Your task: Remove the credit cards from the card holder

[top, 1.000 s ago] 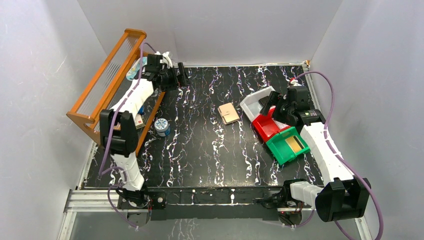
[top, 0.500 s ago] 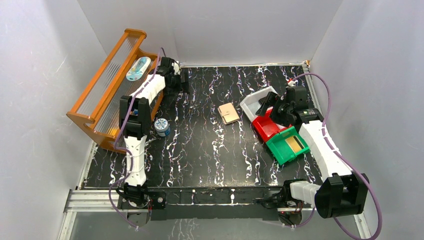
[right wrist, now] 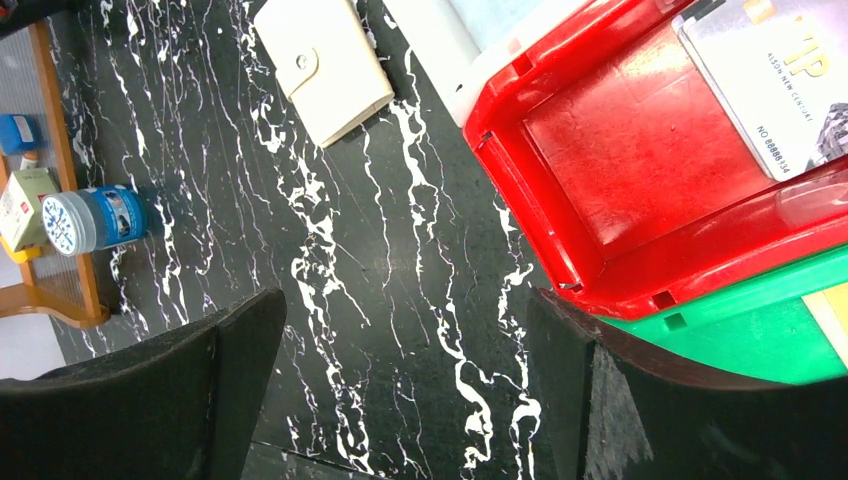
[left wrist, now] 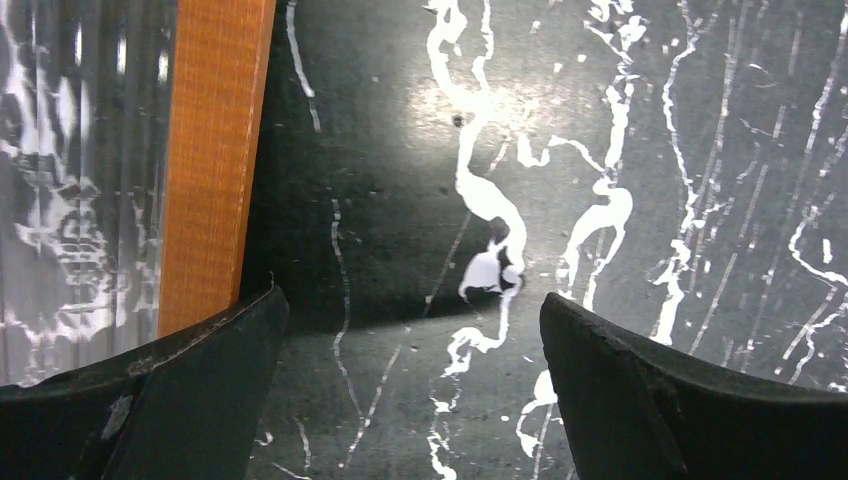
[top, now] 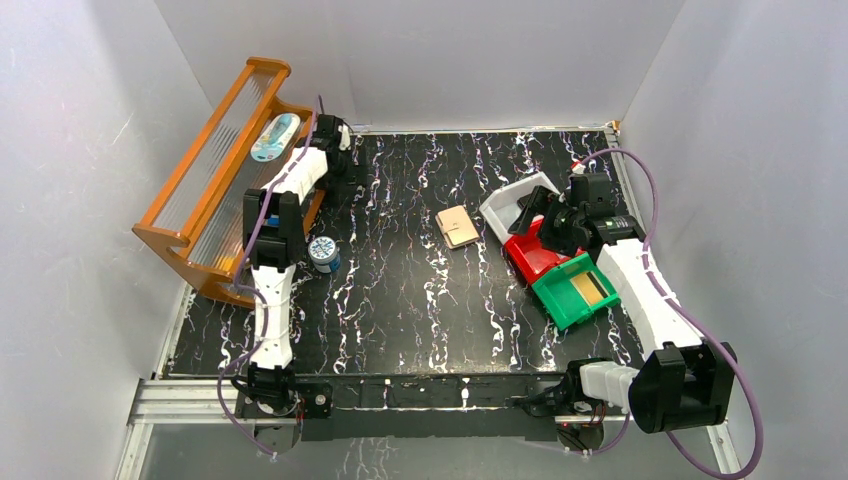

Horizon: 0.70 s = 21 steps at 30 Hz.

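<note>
The tan card holder (top: 457, 226) lies shut on the black marbled table, its strap tab snapped; it also shows in the right wrist view (right wrist: 323, 66). A silver card (right wrist: 775, 75) lies in the red bin (right wrist: 640, 160). My right gripper (top: 533, 212) is open and empty, over the red and white bins, right of the card holder; its jaws (right wrist: 405, 390) frame bare table. My left gripper (top: 352, 168) is open and empty at the back left, low by the orange rack's foot; its jaws (left wrist: 415, 390) stand wide apart over bare table.
An orange rack (top: 215, 165) with small items stands at the left; its edge shows in the left wrist view (left wrist: 210, 150). A blue tin (top: 323, 252) stands by it. A white bin (top: 505, 205), the red bin (top: 530, 255) and a green bin (top: 575, 290) sit at the right.
My left arm has dropped from above the rack to the table at the rack's far end. My right gripper has shifted slightly. The card holder has not moved.
</note>
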### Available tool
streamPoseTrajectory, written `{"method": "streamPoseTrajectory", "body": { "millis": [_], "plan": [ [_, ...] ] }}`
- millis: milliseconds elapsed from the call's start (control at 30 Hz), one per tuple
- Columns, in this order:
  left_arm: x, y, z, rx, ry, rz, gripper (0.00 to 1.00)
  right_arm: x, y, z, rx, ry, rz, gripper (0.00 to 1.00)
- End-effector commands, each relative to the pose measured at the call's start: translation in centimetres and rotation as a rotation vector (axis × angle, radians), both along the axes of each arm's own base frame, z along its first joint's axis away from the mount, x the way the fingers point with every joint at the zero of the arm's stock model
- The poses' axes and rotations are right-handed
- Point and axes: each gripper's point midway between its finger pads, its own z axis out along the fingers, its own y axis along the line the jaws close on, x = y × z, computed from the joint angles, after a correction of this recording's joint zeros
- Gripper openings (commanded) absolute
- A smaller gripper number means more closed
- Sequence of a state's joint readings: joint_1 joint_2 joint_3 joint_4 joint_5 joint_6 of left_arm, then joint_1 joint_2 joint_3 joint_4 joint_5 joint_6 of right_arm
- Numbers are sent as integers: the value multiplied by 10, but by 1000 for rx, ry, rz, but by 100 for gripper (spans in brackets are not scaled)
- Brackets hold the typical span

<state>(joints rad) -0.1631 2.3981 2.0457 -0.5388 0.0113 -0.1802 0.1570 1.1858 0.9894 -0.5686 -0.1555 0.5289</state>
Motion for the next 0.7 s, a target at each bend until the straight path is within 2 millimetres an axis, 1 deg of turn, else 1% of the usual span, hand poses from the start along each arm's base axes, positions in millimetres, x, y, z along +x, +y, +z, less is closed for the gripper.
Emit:
{"method": "streamPoseTrajectory", "body": {
  "millis": [0, 100, 233, 300, 433, 567, 633, 667],
  "plan": [
    [7, 35, 9, 75, -12, 51, 98, 0, 4, 2, 29, 6, 11, 98],
    [8, 47, 9, 71, -5, 93, 98, -1, 6, -2, 36, 25, 19, 98],
    [13, 57, 7, 44, -2, 123, 98, -3, 7, -5, 41, 41, 25, 98],
    [15, 67, 8, 52, 5, 155, 98, -4, 8, -7, 42, 49, 30, 98],
    [11, 76, 6, 32, 26, 172, 98, -5, 8, -10, 42, 64, 32, 98],
    [6, 79, 8, 41, 34, 165, 98, -5, 11, -10, 53, 68, 42, 98],
    [3, 74, 14, 19, 37, 138, 98, -4, 14, -8, 63, 69, 62, 98],
    [2, 68, 21, -14, 30, 114, 98, -3, 16, -6, 66, 62, 74, 98]
  ]
}}
